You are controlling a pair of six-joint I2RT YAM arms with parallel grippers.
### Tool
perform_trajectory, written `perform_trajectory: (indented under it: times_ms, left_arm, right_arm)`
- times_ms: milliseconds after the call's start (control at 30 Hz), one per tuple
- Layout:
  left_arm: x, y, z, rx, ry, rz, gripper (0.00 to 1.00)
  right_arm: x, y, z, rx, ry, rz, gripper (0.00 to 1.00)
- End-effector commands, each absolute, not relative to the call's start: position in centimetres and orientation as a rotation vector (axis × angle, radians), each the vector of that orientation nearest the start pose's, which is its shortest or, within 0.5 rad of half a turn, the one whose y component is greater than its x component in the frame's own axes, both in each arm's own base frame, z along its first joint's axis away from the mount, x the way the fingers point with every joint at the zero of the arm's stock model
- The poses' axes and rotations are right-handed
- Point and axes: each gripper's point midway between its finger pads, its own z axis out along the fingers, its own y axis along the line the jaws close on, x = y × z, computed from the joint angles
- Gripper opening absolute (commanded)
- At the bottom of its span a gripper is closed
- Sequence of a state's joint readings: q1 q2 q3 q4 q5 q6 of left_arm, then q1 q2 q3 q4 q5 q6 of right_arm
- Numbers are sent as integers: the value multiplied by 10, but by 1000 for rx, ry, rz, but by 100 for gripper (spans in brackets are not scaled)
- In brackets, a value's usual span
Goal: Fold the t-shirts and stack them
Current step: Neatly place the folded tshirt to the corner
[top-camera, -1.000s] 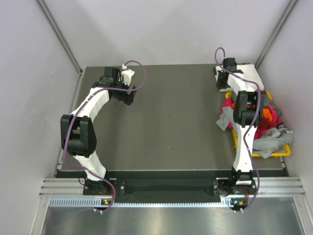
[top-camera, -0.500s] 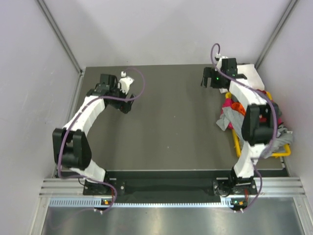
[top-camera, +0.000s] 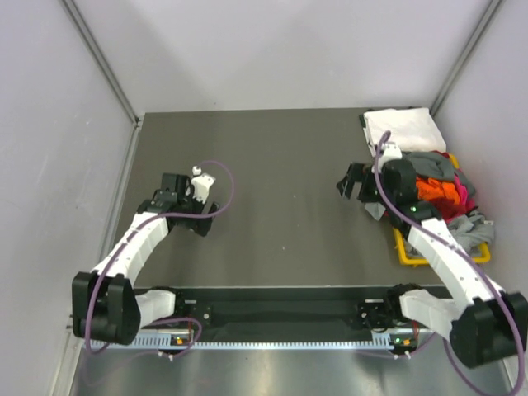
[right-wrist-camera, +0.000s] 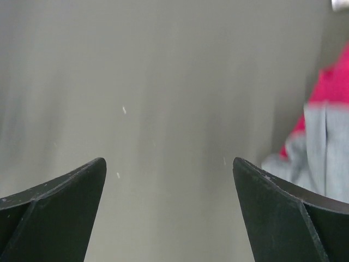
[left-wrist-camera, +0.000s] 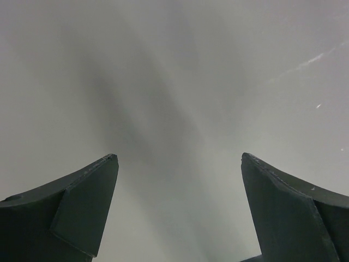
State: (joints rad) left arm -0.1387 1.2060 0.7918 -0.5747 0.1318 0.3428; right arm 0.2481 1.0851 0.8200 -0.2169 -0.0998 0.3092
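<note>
**Next pick, as judged.** The left fingers (left-wrist-camera: 82, 207) and right fingers (right-wrist-camera: 60, 207) were spread and empty above the dark surface (top-camera: 280, 165). The right pair, just beside the heap, should pinch one top garment by its edge and lift it clear of the rest. One yellow bin (top-camera: 404, 252) held the unfolded t-shirts (top-camera: 433, 190), perhaps four or five, too tangled to count. One folded white t-shirt (top-camera: 400, 128) lay at the far right corner.

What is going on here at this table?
The job here is folding and stacking t-shirts. At this moment both the left gripper and the right gripper are open and empty above the dark grey table. One white folded t-shirt lies at the far right corner. A pile of grey, orange and pink t-shirts lies crumpled in the yellow plastic bin.
</note>
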Motion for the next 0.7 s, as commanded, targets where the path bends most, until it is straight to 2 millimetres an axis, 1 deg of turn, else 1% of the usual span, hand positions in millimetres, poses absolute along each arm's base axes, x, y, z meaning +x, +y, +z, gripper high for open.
perform_trajectory:
  times_ms: [0,33,67,100,133,167,233,433,667]
  left_arm:
    - [281,-42,93,532,2395,-44,99]
    - [277,-39,85,543,2404,-32,99]
    - [277,-35,86,519,2396,-1,99]
    - [280,-32,87,497,2377,22,99]
    - [279,-28,84,477,2381,44,99]
    - [279,-27,84,472,2379,47,99]
    - [279,-28,85,460,2369,46,99]
    - [278,-27,84,457,2365,48,99]
    - [278,-26,80,463,2376,50,99]
  right_arm:
    - [305,104,181,95,2077,427,100]
    - [296,99,167,109,2104,406,100]
    - [289,96,170,114,2086,401,100]
    - [284,89,163,137,2102,364,100]
    - [278,85,154,146,2117,351,100]
    - [274,83,155,149,2103,348,100]
    - [267,81,146,151,2115,340,100]
    - [263,77,136,165,2109,326,100]
    - [266,75,134,150,2108,308,100]
